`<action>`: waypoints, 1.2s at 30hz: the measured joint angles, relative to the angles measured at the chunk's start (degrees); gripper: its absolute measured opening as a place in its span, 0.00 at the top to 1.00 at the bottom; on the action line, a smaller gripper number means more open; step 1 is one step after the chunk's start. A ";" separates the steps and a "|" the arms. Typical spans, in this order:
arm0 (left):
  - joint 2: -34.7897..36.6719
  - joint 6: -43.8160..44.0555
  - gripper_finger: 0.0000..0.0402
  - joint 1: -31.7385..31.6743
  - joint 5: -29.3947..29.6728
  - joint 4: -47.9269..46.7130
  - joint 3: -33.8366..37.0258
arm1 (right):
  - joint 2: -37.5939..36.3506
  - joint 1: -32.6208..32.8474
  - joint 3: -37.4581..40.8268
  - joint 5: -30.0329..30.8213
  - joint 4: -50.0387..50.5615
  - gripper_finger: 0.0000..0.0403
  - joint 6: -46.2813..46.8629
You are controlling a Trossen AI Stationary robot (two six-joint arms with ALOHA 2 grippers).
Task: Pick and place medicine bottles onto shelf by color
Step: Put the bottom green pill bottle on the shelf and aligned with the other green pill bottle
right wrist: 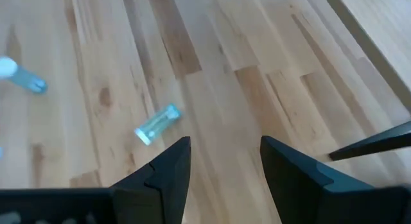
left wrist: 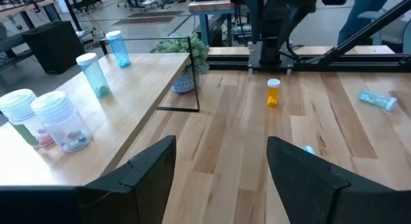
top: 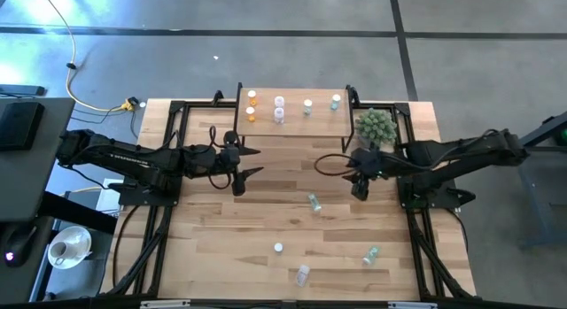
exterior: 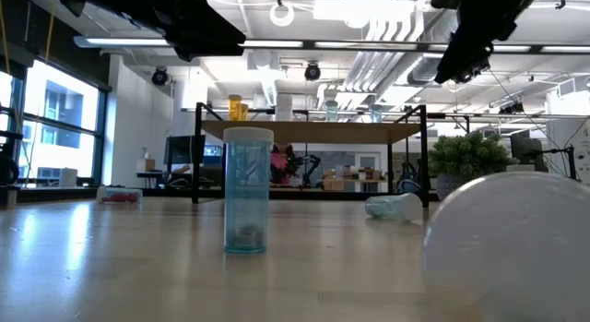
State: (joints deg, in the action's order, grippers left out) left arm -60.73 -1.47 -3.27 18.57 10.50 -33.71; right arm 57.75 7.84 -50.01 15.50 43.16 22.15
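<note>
The shelf (top: 292,125) stands at the table's far edge. On it are orange (top: 251,108), pink (top: 279,109), green (top: 307,106) and blue (top: 336,102) medicine bottles. More bottles are on the tabletop: one lying at the middle (top: 314,202), one upright (top: 278,248), and two lying near the front (top: 303,274) (top: 371,254). An orange bottle (left wrist: 273,93) stands on the table in the left wrist view. My left gripper (top: 252,161) hovers open just in front of the shelf's left end. My right gripper (right wrist: 225,144) is open above the table, with a lying bottle (right wrist: 157,124) ahead of it.
A spiky green plant ball (top: 376,125) sits beside the shelf's right end, close to my right arm. Black frame rails (top: 168,167) run along both sides of the table. In the low view, a white cap (exterior: 516,248) fills the near right and a blue bottle (exterior: 247,188) stands upright.
</note>
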 joint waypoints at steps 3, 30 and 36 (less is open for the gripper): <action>0.00 0.87 0.42 0.00 0.02 -0.02 0.00 | -1.89 2.87 2.83 2.09 -2.76 0.56 2.77; 0.00 1.98 0.42 0.00 0.01 -0.02 0.00 | -2.24 32.92 9.65 2.39 -11.31 0.56 27.13; 0.00 3.69 0.42 -0.02 0.02 -0.04 0.00 | -2.21 37.28 9.65 4.13 -11.31 0.56 31.93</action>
State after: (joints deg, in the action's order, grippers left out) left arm -60.73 2.22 -3.29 18.58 10.46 -33.71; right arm 55.53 45.12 -40.36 19.63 31.86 54.08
